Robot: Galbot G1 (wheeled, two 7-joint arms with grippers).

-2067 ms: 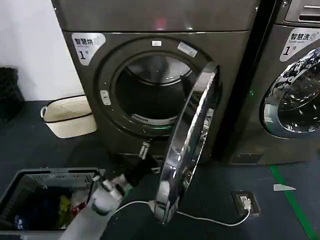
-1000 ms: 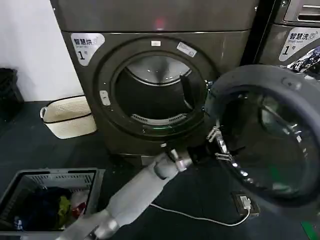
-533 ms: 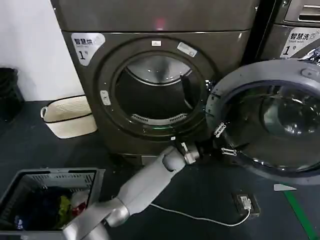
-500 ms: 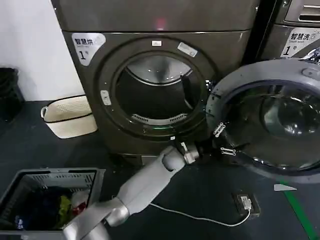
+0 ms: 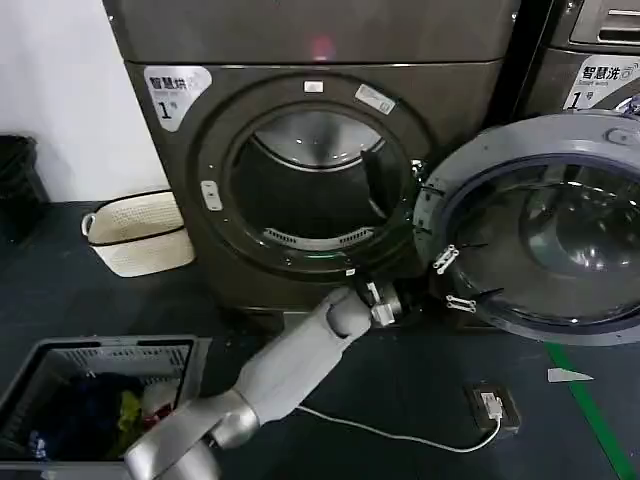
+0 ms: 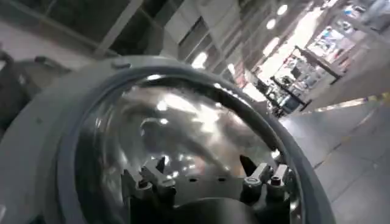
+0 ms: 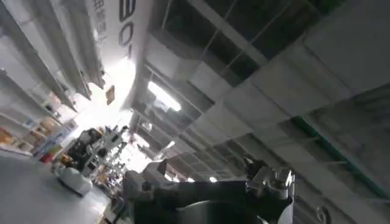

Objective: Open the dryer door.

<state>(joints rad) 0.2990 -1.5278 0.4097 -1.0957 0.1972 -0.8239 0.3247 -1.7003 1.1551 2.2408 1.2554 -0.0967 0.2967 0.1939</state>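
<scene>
The dryer door (image 5: 520, 137) stands swung wide to the right of the open drum (image 5: 315, 190), its grey inner face and dark glass bowl turned towards me. My left arm reaches from the lower left to the door's hinge-side edge. There my left gripper (image 5: 452, 281) is open, its fingers spread against the door's inner ring with nothing between them. The left wrist view has the glass bowl of the dryer door (image 6: 183, 122) just beyond the open left gripper (image 6: 204, 173). My right gripper (image 7: 207, 176) is open and empty, pointing up at the ceiling.
A white basket (image 5: 135, 232) sits on the floor left of the dryer. A grey crate (image 5: 60, 352) with clothes is at the lower left. A second machine (image 5: 600, 60) stands behind the open door. A small box (image 5: 490, 405), its white cable and a green floor line (image 5: 590, 410) lie below the door.
The door has swung from edge-on to wide open on the right, and my left arm has followed it. Over the last half second the door has moved slightly farther right.
</scene>
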